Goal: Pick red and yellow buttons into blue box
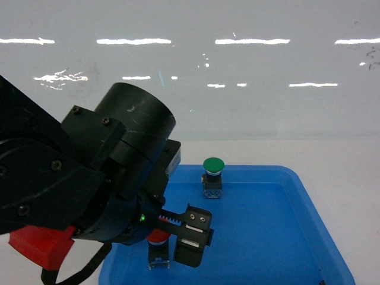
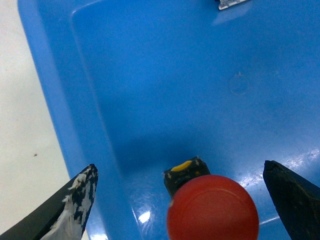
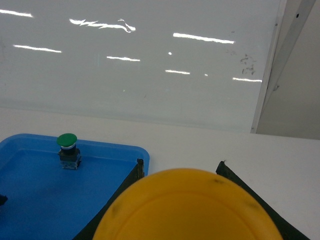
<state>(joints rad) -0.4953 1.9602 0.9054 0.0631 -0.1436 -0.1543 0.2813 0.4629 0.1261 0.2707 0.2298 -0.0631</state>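
**Left end effector open over red button; yellow button carried in right**

The red button [image 2: 212, 207] is seen standing upright inside the shallow blue tray [image 1: 309, 196], near its left wall, cap up. The left end effector [image 2: 180, 167] is held wide open above it, with one finger [image 2: 75, 205] on each side of the cap and neither touching it. A small yellow patch is seen on the dark switch body just behind the cap; what it is cannot be told.

The yellow button [image 3: 185, 205] fills the lower part of the right wrist view, off the surface [image 3: 200, 140]. It is judged to be clamped in the right end effector [image 3: 180, 165], though the contact itself is hidden by the cap.

A green button [image 1: 212, 175] stands further back in the tray and is to be left alone. The blue box is the tray itself.

Handling:
- Both buttons are judged small, light and rigid.
- The glossy domed cap is expected to be slippery, so a pinch on the dome is likely to slip off.
- The squarer switch body under the cap, or the cap's rim, is judged the better hold.
- The red button looks top-heavy on a smooth tray floor, so an off-centre closing is likely to tip it or make it skid.
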